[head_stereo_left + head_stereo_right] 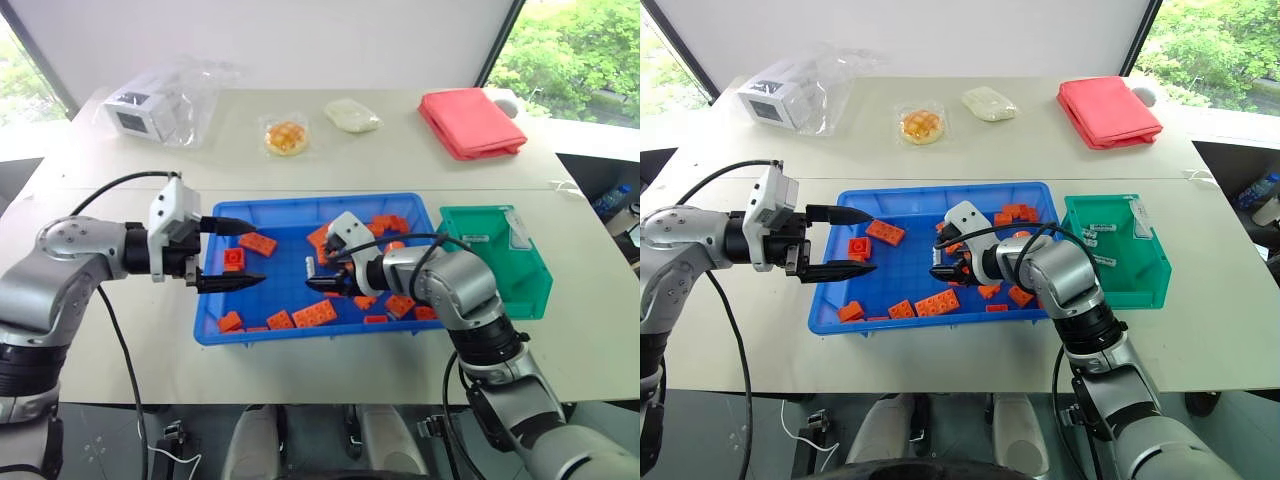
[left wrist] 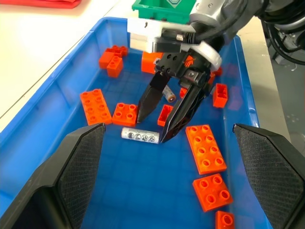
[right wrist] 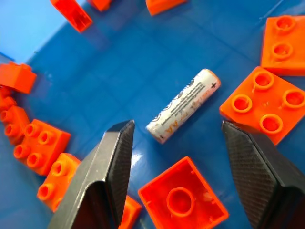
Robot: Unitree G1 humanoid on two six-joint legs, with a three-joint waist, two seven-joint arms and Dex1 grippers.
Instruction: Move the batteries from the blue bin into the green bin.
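The blue bin (image 1: 210, 322) lies mid-table, strewn with orange bricks. One silver battery (image 3: 183, 106) lies flat on its floor among the bricks, just ahead of my right gripper (image 3: 177, 126). That gripper is open, its tips on either side of the battery (image 2: 139, 135) and just above it. A second battery (image 2: 167, 93) lies under the same gripper, further back. My left gripper (image 1: 257, 254) hovers open over the bin's left part, holding nothing. The green bin (image 1: 535, 290) stands against the blue bin's right end, with small pale items inside.
Orange bricks (image 2: 205, 148) crowd the battery, and an upturned one (image 3: 183, 198) lies close to my right fingers. At the table's far side are a plastic-wrapped box (image 1: 150, 105), two wrapped foods (image 1: 286, 137) and a folded red cloth (image 1: 470, 122).
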